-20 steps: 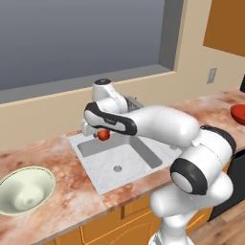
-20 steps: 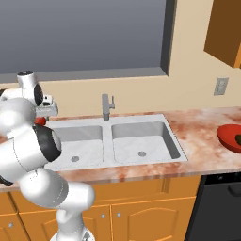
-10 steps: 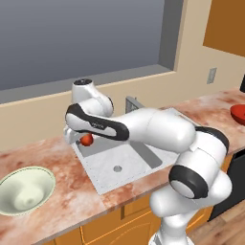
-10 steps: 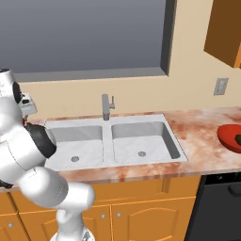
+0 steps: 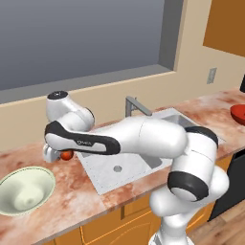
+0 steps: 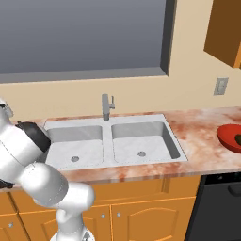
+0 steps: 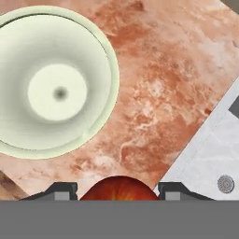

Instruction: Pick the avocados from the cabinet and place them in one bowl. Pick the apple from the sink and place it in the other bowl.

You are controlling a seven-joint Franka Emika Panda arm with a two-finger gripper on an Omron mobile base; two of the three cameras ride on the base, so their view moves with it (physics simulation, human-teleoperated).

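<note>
Apple (image 7: 120, 187) is cut off at the bottom of the hand view, only its top dome showing between the two dark fingertips (image 7: 59, 191); in the left base view it is a small red-orange spot (image 5: 66, 154) half hidden under the arm's wrist. The hand (image 5: 58, 154) is closed down on the apple, holding it in the air over the counter (image 5: 86, 196) between the sink's (image 5: 125, 162) left rim and the cream bowl (image 5: 24, 196). Cream bowl sits on the counter left of the sink, empty inside, its left edge clipped in both the left base and hand views. Red bowl (image 6: 230, 137) is at the far right of the counter, cut by the frame edge, with a dark shape inside too small to identify. Small lettering on the dark forearm band is unreadable. Bare marbled counter lies open between sink edge and cream bowl. Orange cabinet (image 6: 225, 30) is only partly visible at upper right.
</note>
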